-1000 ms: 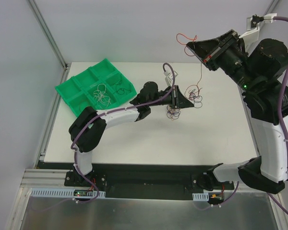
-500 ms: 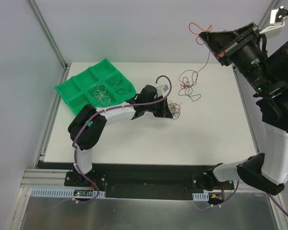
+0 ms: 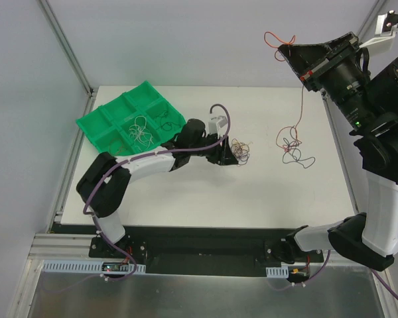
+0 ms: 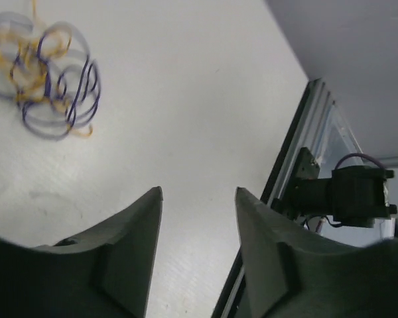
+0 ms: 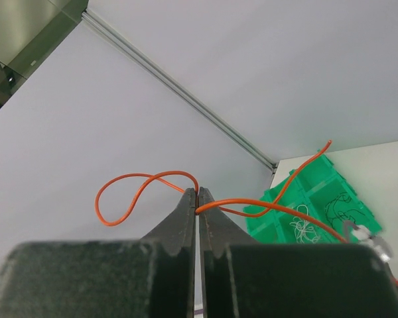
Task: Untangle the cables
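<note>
My right gripper (image 3: 294, 54) is raised high over the table's back right, shut on a thin orange-red cable (image 5: 146, 180). The cable (image 3: 300, 106) hangs straight down to a small red and black tangle (image 3: 292, 147) near the table surface. My left gripper (image 3: 228, 156) is moving low above mid table with its jaws open and nothing between them (image 4: 199, 192). A small clump of dark and orange cables (image 3: 240, 150) lies just beyond it, blurred at the upper left of the left wrist view (image 4: 46, 86).
A green compartment tray (image 3: 106, 122) sits at the back left, holding a white cable (image 3: 140, 130) and a black cable (image 3: 163, 121). The tray (image 5: 285, 199) also shows in the right wrist view. The table's front edge and frame rail (image 4: 292, 159) lie past the left fingers.
My left gripper opened, let go of the red and black tangle and drew back left. The red and black tangle came free of my left gripper and swung right, hanging from my right gripper.
</note>
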Tool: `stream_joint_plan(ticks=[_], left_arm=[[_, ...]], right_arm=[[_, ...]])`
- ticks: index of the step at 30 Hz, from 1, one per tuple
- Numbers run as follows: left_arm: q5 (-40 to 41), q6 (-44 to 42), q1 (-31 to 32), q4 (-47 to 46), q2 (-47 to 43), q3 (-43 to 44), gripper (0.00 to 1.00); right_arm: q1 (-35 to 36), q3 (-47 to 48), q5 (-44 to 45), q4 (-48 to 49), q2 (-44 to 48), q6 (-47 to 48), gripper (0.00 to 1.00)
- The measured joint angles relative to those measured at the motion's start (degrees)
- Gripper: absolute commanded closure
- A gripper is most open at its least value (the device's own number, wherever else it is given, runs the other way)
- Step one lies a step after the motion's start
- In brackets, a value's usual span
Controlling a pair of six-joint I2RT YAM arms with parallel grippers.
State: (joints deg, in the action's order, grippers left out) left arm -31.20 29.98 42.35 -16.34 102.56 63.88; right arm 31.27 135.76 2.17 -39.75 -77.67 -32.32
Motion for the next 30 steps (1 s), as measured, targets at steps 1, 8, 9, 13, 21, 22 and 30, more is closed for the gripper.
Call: stream_joint_plan(ticks=[1, 8, 9, 13, 21, 22, 30], left_arm=[[-0.7, 0.5, 0.0, -2.5, -2.0, -0.2, 0.29], [-2.9, 2.4, 1.5, -18.7, -8.9, 1.5, 0.09], [-2.8, 2.3, 2.0, -20.0, -8.9, 1.8, 0.09], [-2.5, 0.4, 3.8, -23.2, -8.6, 2.6, 0.10], [1.2, -5.9, 4.9, -26.5, -5.9, 4.2, 0.17], [1.8, -6.4, 4.9, -26.7, -5.5, 4.6, 0.22], [4.4, -5.8, 5.0, -29.2, -1.1, 10.1, 1.00]], right_arm=[[0.0, -0.2, 0.2, 0.0, 0.0, 0.0, 1.00], [0.0, -3.3, 1.6, 0.5, 1.1, -0.2, 1.00], [0.0, -3.6, 1.9, 0.5, 1.2, -0.2, 1.00], [0.0, -3.6, 2.1, 0.6, 1.2, -0.3, 1.00], [0.0, -2.7, 1.6, 1.0, 0.6, -1.4, 1.00], [0.0, -2.6, 1.5, 1.0, 0.4, -1.7, 1.00], [0.0, -2.6, 1.3, 1.0, 0.1, -2.8, 1.00]])
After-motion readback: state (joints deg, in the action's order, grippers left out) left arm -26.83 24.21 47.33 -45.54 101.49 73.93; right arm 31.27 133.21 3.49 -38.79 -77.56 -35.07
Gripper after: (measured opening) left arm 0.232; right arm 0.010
